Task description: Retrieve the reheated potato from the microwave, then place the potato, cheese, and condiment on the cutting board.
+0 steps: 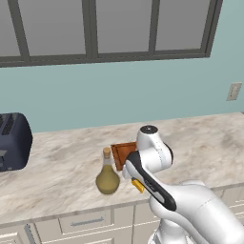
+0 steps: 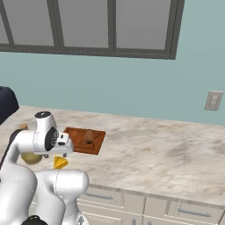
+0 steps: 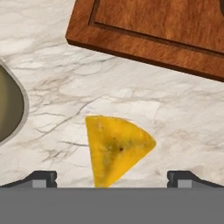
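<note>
Cheese (image 3: 114,146) between wide-spread gripper (image 3: 112,177) fingertips, seemingly untouched.

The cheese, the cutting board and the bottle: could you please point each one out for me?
Cheese (image 3: 116,146), hand view: middle of the yellow wedge's top face.
Cutting board (image 3: 162,26), hand view: flat wood inside its groove.
Bottle (image 1: 107,181), left base view: its round belly.

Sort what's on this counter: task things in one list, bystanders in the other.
For the job: potato already on the cutting board; cheese on the counter below the open gripper; condiment beside it.

Just there: toaster, wall outlet, window.
</note>
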